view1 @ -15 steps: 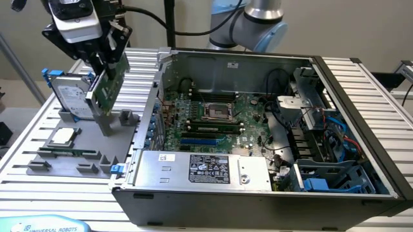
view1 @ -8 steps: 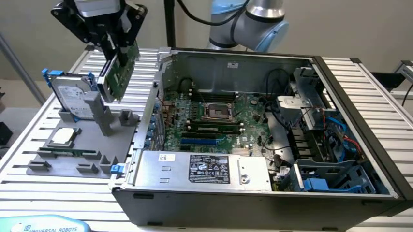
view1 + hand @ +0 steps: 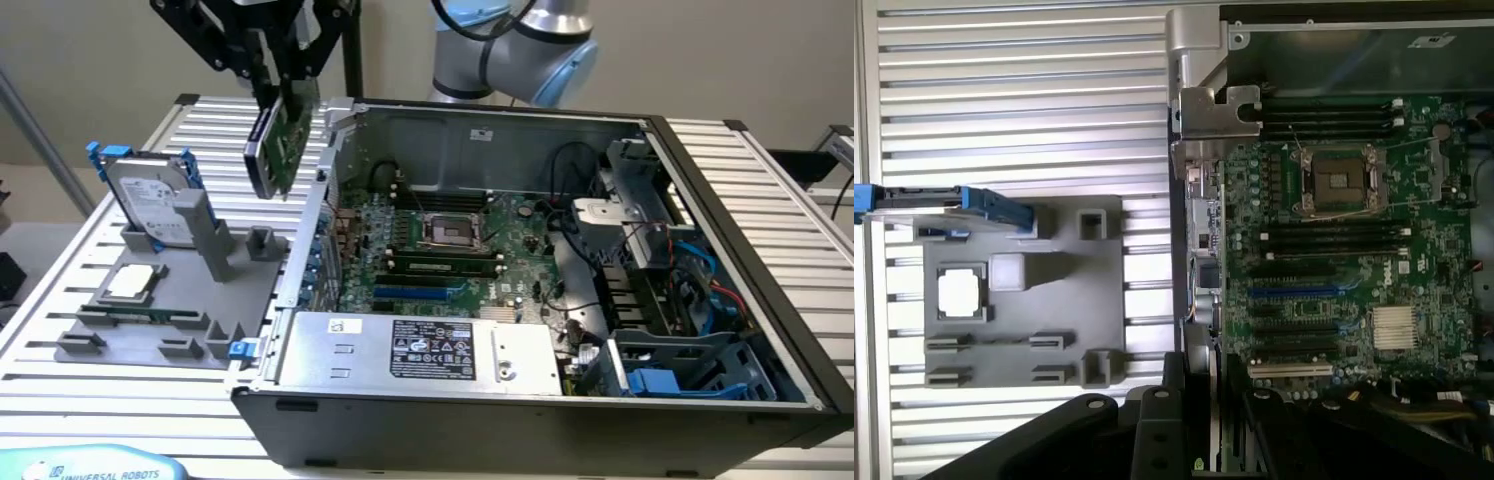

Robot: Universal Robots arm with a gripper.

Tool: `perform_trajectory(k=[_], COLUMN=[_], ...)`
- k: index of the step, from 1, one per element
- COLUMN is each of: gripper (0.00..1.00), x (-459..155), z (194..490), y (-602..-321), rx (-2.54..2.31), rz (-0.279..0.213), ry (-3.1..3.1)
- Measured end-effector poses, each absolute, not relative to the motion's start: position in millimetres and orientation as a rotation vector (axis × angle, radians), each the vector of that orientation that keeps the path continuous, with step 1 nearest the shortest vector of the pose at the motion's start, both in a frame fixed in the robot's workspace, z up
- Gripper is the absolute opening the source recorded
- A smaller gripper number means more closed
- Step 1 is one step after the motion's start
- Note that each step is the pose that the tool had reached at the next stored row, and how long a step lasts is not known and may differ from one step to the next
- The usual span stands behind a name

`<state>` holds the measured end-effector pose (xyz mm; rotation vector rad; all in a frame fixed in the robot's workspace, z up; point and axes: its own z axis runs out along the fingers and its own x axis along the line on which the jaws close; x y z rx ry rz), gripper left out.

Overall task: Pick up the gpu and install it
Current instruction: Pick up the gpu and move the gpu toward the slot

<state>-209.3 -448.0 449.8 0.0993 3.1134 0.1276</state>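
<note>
The gpu (image 3: 278,145), a thin green card with a silver end bracket, hangs on edge in the air at the exterior view's upper left. It is above the rear wall of the open computer case (image 3: 320,230). My gripper (image 3: 284,88) is shut on its upper part. In the wrist view the gpu (image 3: 1199,385) is seen edge-on between the black fingers (image 3: 1154,430), over the case's rear edge beside the motherboard (image 3: 1334,280). The blue and white expansion slots (image 3: 1294,293) lie bare on the board.
A grey fixture (image 3: 160,320) on the slatted table holds a silver hard drive with blue rails (image 3: 147,200) and a small square processor chip (image 3: 134,282). Inside the case are a power supply (image 3: 427,350), cables and a drive cage (image 3: 667,270).
</note>
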Motion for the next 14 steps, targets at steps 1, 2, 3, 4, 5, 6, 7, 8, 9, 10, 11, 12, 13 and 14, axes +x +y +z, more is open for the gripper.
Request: perform_trajectory(k=[1,2,3,4,5,6,7,8,9,10,11,12,13,14], gripper=[0.27,0.27,0.27,0.27,0.27,0.27,0.27,0.27,0.27,0.27,0.27,0.27,0.27,0.27], x=[-205,-200,-195,-191,-186,-182,-177,-173,-168,-164,-159,-154,-150,-146], z=[450,450,450,450,450,449,449,449,448,447,446,445,443,442], y=[-448,-448,-448,-448,-448,-448,-448,-448,-448,-448,-448,-448,-448,-448], rx=[0.099,0.099,0.099,0.099,0.099,0.099,0.099,0.099,0.099,0.099,0.099,0.099,0.099,0.099], rz=[0.128,0.128,0.128,0.127,0.127,0.127,0.127,0.126,0.126,0.124,0.122,0.120,0.119,0.117], ry=[3.114,3.114,3.114,3.114,3.114,3.114,3.114,3.114,3.114,3.114,3.114,3.114,3.114,3.114])
